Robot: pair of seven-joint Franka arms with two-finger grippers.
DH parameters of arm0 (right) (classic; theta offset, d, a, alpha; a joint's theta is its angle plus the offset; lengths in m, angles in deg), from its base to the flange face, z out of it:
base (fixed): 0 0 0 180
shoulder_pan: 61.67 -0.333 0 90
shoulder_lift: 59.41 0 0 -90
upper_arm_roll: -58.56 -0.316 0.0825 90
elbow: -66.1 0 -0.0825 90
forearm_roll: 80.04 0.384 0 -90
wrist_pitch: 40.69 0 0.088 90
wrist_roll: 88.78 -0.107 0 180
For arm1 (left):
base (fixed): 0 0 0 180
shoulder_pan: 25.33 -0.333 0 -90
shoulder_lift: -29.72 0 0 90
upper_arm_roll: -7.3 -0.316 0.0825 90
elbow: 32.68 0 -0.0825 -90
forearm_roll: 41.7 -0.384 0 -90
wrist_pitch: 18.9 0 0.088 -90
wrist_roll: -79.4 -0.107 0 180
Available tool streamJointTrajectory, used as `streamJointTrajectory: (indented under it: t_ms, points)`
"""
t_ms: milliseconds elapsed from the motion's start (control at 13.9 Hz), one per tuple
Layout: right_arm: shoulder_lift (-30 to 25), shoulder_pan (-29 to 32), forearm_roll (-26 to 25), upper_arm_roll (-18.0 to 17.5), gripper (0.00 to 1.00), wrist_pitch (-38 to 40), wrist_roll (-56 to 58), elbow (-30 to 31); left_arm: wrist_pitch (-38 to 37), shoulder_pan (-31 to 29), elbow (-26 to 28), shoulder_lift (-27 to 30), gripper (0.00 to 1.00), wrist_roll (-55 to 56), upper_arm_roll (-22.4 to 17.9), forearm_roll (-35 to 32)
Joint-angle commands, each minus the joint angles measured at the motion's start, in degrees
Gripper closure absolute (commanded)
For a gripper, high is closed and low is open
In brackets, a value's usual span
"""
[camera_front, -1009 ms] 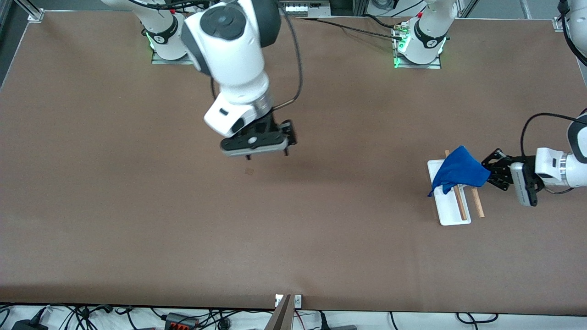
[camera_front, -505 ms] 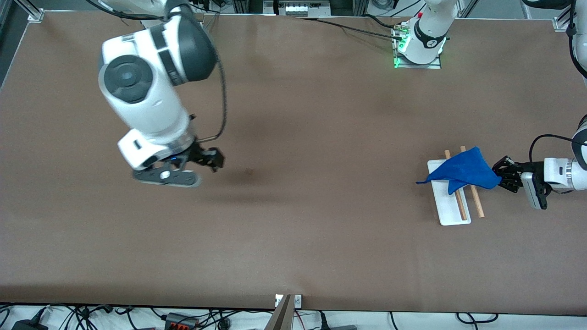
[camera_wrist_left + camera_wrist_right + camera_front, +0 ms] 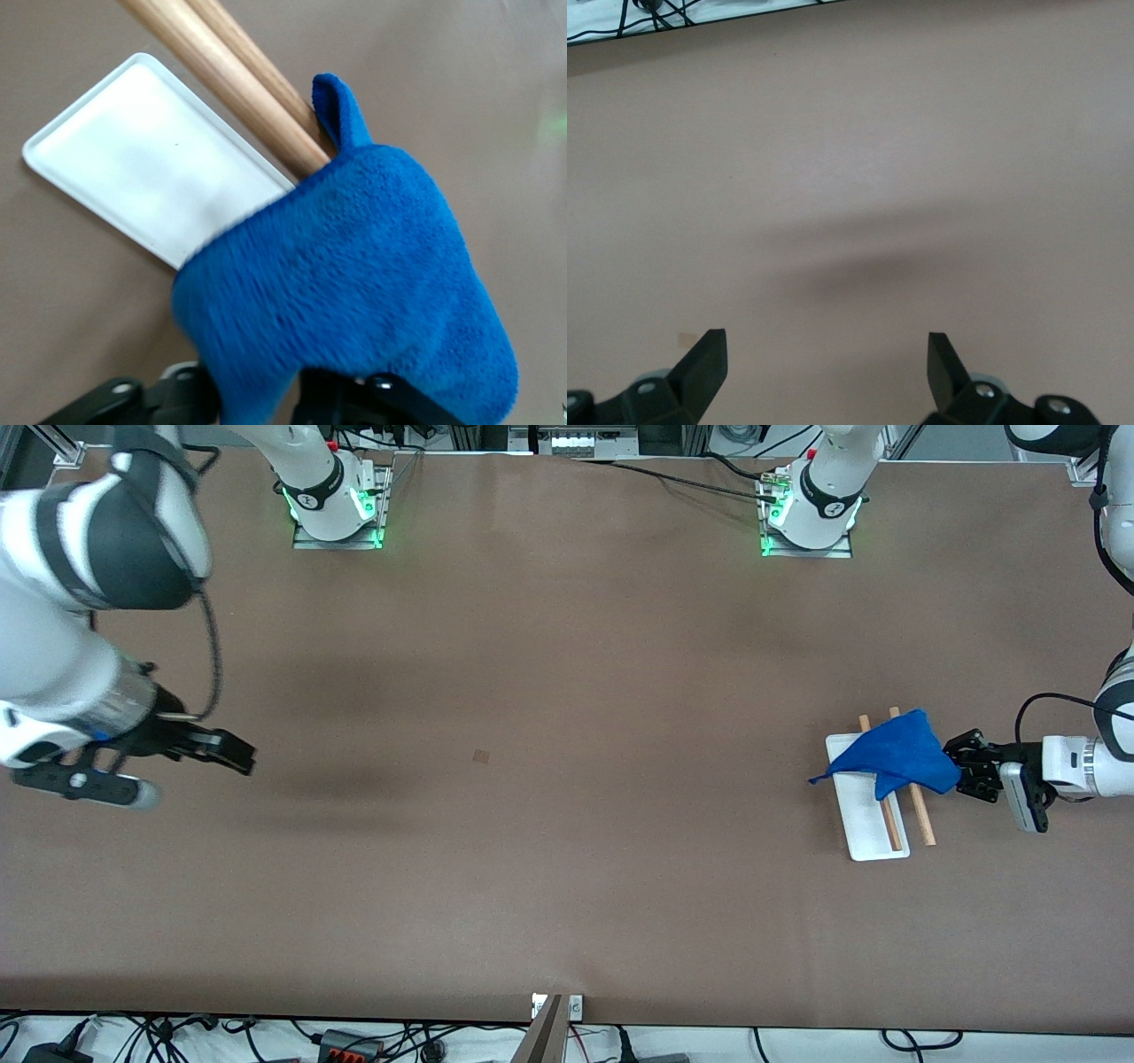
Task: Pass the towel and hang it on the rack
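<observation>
The blue towel (image 3: 895,755) lies draped over the two wooden rods (image 3: 921,817) of the rack, above its white tray base (image 3: 873,840), at the left arm's end of the table. My left gripper (image 3: 955,775) is opening on the towel's edge beside the rack. In the left wrist view the towel (image 3: 354,283) covers the jaws, with its small loop (image 3: 341,111) against the rods (image 3: 239,84) and the white tray (image 3: 142,168) below them. My right gripper (image 3: 244,760) is open and empty over bare table at the right arm's end; its fingertips (image 3: 709,354) stand wide apart.
A small brown mark (image 3: 481,756) lies on the brown table near its middle. Cables and a power strip (image 3: 350,1045) run along the edge nearest the front camera. The arm bases (image 3: 332,500) stand at the top.
My right arm has swung from the table's middle out to its own end, empty. My left gripper drew back slightly, and the towel settled lower and flatter across the rods.
</observation>
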State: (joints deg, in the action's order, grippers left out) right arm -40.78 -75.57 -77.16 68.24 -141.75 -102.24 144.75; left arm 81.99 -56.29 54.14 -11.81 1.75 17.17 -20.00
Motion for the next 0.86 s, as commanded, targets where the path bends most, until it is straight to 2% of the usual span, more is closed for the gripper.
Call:
streamJointTrajectory:
  t_ms: [0, 144, 360, 505, 649, 793]
  points:
    - [-5.01, 11.93, -0.87, -9.39, 0.00, -0.99, 7.01, 3.79, -2.00, -0.60, -3.04, -0.13, 0.00, -0.93, 0.50, -0.08]
    - [-6.85, 14.08, -0.95, -9.59, 0.00, 0.23, 12.82, 3.61, -4.73, -0.16, -4.37, -0.13, 0.00, -0.58, 0.50, -0.08]
    - [-8.35, 14.08, -1.30, -8.28, 0.00, 6.20, 13.37, 3.17, -6.84, -0.07, -6.12, 1.36, 0.00, 0.38, 0.50, -0.17]
    - [-8.79, 14.00, -3.05, -7.05, 0.00, 7.88, 15.12, 3.17, -8.24, -0.33, -9.45, 1.36, 0.00, 1.70, 0.50, -0.70]
    - [-9.58, 14.08, -3.68, -6.95, 0.00, 8.24, 16.18, 3.70, -12.71, -0.42, -11.91, 1.36, 0.00, 2.75, 0.50, -2.18]
    - [-9.76, 14.26, -3.77, -7.04, 0.00, 8.68, 15.66, 3.96, -17.28, -0.33, -16.74, 1.80, 0.00, 4.34, 0.59, -5.43]
